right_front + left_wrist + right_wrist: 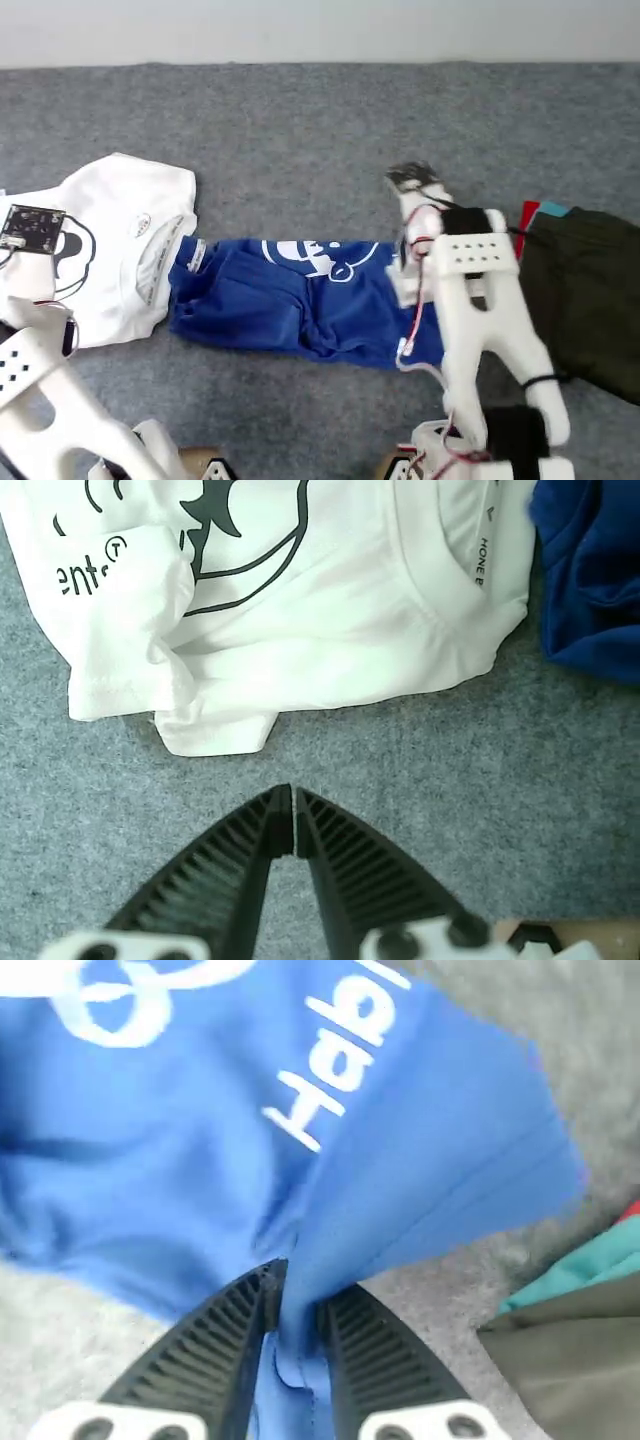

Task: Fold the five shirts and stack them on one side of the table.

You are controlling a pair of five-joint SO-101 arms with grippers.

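A folded white shirt [115, 250] with a dark print lies at the table's left. A blue shirt [300, 300] with white print lies crumpled lengthwise in the middle. My right gripper [295, 1295] is shut on a fold of the blue shirt [300, 1110] at its right end, the cloth bunched between the jaws. In the high view the right arm [475, 290] stands over that end. My left gripper [293, 802] is shut on nothing and hovers over bare carpet just off the white shirt [300, 610], near its hem.
A pile of dark shirts [585, 290] with red and teal cloth [545, 210] showing at its edge lies at the right. Grey carpet [300, 140] covers the table. The left arm's base [50, 400] stands at the front left.
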